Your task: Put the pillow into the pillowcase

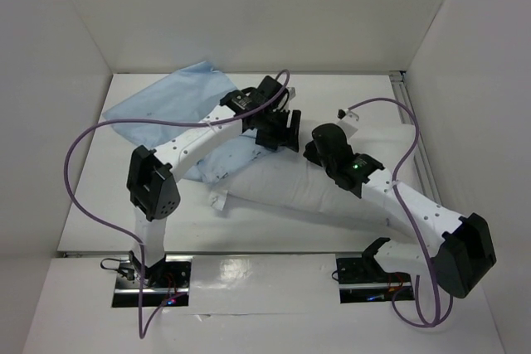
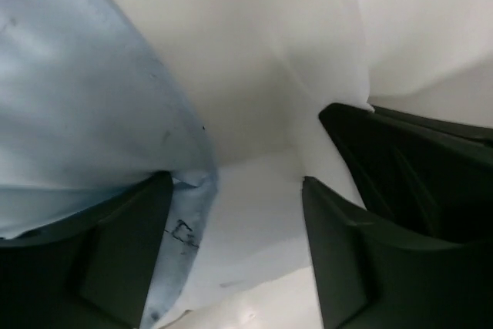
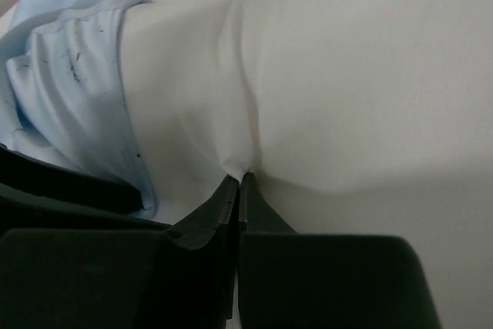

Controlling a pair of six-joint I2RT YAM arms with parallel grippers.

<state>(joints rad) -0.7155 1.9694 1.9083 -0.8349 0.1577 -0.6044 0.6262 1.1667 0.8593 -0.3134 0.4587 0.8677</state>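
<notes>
At the middle of the tabletop the pillow lies slantwise, its far end touching the pillowcase, which spreads away toward 10 o'clock. Whether that end has entered the sack I cannot tell; the right wrist view shows only the blue hem lying against white fabric.

The right gripper has its jaws together on a thin fold of the pillow, held at the very tips. The left gripper has its jaws apart, blue cloth draped over one finger and white fabric pressing on the other.

Such a slight pinch could slip off if the right arm pushes or pulls hard, since the plump filling resists. If the left jaws close as they stand, they may catch pillow and pillowcase together and pin the mouth shut.

Both wrists sit close at the centre, so a careless swing could knock them together. The left arm's forearm passes above the pillowcase, and a purple cable loops out at 9 o'clock.
</notes>
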